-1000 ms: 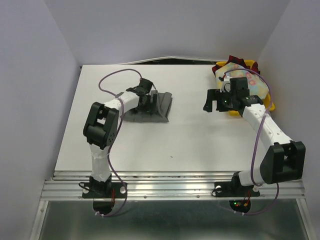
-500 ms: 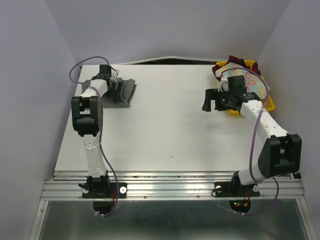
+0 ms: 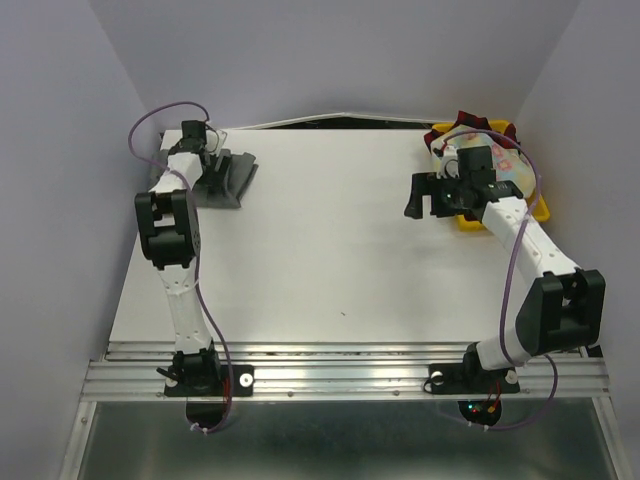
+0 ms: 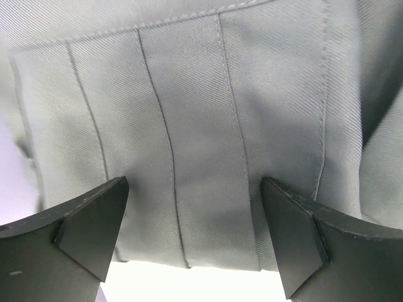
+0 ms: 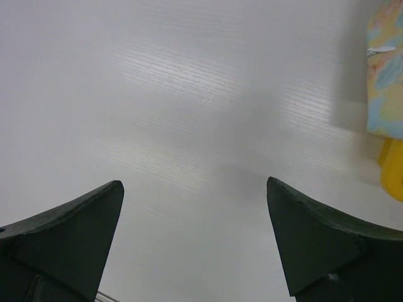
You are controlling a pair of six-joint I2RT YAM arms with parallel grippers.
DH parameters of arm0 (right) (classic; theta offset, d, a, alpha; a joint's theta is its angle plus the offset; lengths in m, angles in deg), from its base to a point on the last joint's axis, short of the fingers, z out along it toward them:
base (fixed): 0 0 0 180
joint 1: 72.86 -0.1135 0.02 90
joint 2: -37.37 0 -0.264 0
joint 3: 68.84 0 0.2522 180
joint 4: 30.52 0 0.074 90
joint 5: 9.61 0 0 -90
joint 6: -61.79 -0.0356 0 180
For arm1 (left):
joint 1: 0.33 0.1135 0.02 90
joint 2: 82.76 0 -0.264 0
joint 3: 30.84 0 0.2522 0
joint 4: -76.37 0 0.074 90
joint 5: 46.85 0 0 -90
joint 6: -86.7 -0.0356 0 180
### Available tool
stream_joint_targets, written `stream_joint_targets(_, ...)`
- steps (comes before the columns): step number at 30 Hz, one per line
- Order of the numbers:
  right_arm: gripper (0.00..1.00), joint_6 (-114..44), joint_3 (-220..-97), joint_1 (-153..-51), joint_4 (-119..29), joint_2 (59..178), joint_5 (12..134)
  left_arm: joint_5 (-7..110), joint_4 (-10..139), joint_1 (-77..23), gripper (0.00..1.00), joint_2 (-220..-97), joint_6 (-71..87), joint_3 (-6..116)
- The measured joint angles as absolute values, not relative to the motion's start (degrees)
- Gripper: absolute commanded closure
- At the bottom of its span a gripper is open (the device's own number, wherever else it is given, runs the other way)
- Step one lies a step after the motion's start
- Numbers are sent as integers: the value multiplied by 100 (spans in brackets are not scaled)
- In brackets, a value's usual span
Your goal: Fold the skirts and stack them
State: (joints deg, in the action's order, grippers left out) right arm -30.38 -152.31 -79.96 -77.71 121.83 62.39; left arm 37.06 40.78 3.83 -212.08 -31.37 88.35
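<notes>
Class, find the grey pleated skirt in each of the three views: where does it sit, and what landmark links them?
Top external: the grey skirt lies far left, near the back edge.
Left wrist: it fills nearly the whole picture.
Right wrist: not in it.
Shared landmark: the white table.

light: even, bright | shadows: soft | wrist-view foreground: blurred | tabletop [image 5: 189, 94]: mild glare

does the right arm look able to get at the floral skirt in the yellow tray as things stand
Probably yes: the right gripper is open over bare table beside the floral skirt, which lies on top in the yellow tray, with nothing between them.
</notes>
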Motion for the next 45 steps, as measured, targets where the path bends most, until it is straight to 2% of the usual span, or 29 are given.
stream_joint_targets(6,0,-3036,-15546,-7989,-7797,12181,6300,3813,3796,374,1,-20801,-3223,9517)
stream_joint_targets(14,0,-2842,-16060,-7882,-7884,11989,6744,4878,3807,342,1,-18196,-2715,10397)
stream_joint_targets(17,0,-2750,-16282,-7749,-7959,11954,6827,5020,3685,-6,1,-17107,-2700,10430)
stream_joint_targets(21,0,-2623,-16468,-7541,-8136,11954,6768,5175,3672,-861,1,-15910,-2556,8931)
stream_joint_targets(25,0,-2479,-16407,-7471,-8282,11934,6687,5193,3508,-1217,1,-15061,-2298,6765)
stream_joint_targets(30,0,-2129,-16140,-7469,-8398,11868,7279,5162,3086,-1311,1,-15005,-2082,4883)
stream_joint_targets(33,0,-1930,-16213,-7204,-8429,12094,7607,5101,2905,-1311,1,-14703,-2025,4535)
stream_joint_targets(38,0,-1578,-16825,-6566,-8413,13328,7985,5037,3097,-1311,1,-14036,-1959,4531)
stream_joint_targets(45,0,-1454,-17640,-6488,-8553,14703,8401,5046,3193,-1311,1,-14001,-1861,4524)
